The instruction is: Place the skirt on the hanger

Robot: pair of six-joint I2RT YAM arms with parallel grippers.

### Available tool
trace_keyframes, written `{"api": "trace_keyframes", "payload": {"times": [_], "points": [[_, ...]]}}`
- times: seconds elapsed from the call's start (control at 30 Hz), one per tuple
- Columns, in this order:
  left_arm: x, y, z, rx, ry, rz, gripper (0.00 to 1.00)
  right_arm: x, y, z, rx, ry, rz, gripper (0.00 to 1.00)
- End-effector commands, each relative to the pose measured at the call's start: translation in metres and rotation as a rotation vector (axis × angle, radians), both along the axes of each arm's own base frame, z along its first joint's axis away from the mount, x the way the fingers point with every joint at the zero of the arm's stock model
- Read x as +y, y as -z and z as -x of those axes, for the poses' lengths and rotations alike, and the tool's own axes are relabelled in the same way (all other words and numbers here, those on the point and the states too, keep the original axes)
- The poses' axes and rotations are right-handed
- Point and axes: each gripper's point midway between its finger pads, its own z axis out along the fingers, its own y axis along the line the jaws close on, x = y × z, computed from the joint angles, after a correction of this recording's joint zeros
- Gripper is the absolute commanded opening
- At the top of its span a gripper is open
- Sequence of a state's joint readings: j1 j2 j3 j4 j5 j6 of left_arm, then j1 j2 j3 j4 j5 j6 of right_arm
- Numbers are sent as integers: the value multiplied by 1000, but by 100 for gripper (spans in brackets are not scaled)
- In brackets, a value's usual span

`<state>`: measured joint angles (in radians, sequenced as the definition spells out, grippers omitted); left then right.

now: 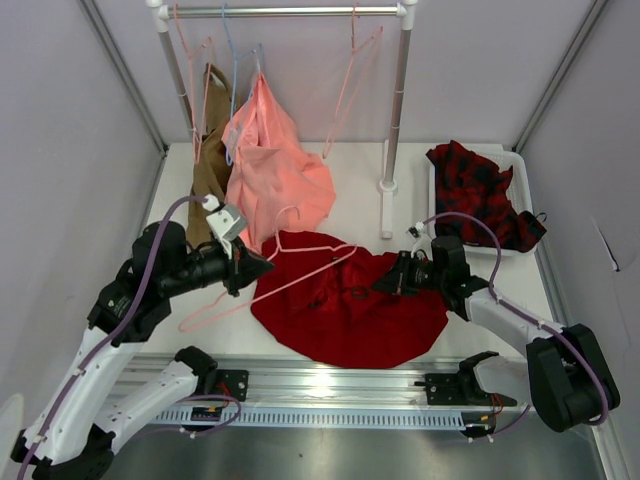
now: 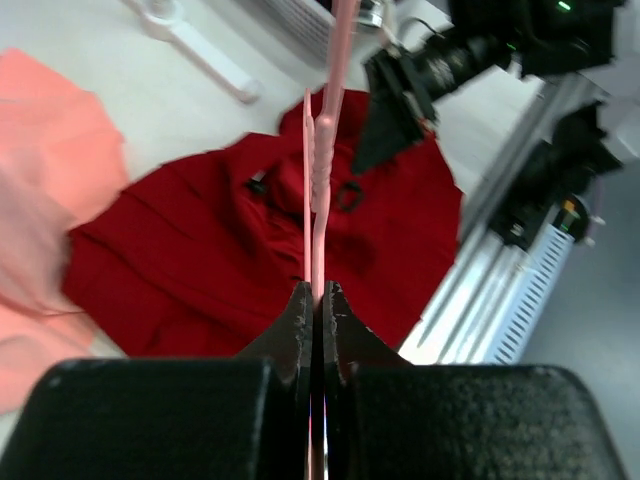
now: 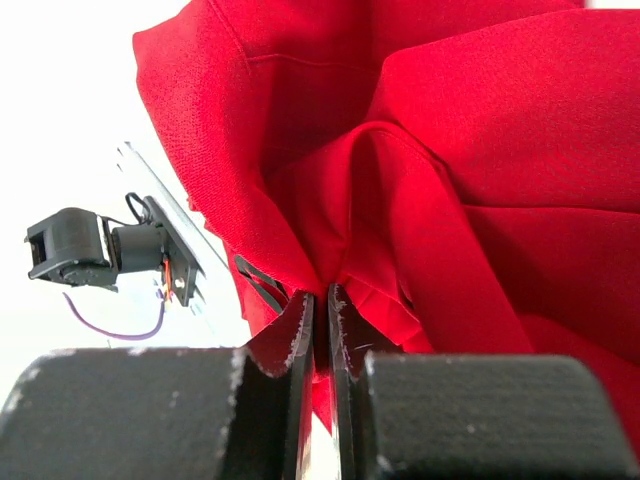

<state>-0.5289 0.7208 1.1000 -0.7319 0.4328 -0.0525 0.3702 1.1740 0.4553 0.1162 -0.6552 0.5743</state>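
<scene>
The deep-red skirt (image 1: pixel 345 305) lies spread on the table between the arms; it also shows in the left wrist view (image 2: pixel 200 260) and fills the right wrist view (image 3: pixel 450 150). The pale-pink wire hanger (image 1: pixel 290 270) is held above the skirt's left part, its hook near the salmon garment. My left gripper (image 1: pixel 262 268) is shut on the hanger's wire (image 2: pixel 320 190) at the skirt's left edge. My right gripper (image 1: pixel 383 283) is shut on a fold of the skirt near its middle, with cloth pinched between the jaws.
A white clothes rail (image 1: pixel 290 12) stands at the back with a salmon-pink garment (image 1: pixel 270 170), a brown garment (image 1: pixel 208 170), a light blue hanger (image 1: pixel 232 60) and a spare pink hanger (image 1: pixel 352 90). A white tray (image 1: pixel 437 215) at right holds a red-and-black checked garment (image 1: pixel 485 190).
</scene>
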Motion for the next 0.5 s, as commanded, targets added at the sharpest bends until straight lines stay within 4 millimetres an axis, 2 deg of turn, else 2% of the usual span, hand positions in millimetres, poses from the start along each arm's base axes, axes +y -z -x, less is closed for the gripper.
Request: {"api": "trace_keyframes", "payload": {"times": [0.0, 0.07, 0.27, 0.47], "points": [[-15, 1, 30, 35, 171, 47, 0, -6, -18, -15, -60, 29, -1, 0], [-18, 7, 38, 62, 214, 38, 0, -10, -17, -17, -52, 41, -2, 0], [-26, 24, 42, 119, 247, -16, 0, -14, -20, -21, -63, 61, -16, 0], [-28, 47, 26, 145, 179, -103, 0, -19, -18, -22, -56, 69, -19, 0]]}}
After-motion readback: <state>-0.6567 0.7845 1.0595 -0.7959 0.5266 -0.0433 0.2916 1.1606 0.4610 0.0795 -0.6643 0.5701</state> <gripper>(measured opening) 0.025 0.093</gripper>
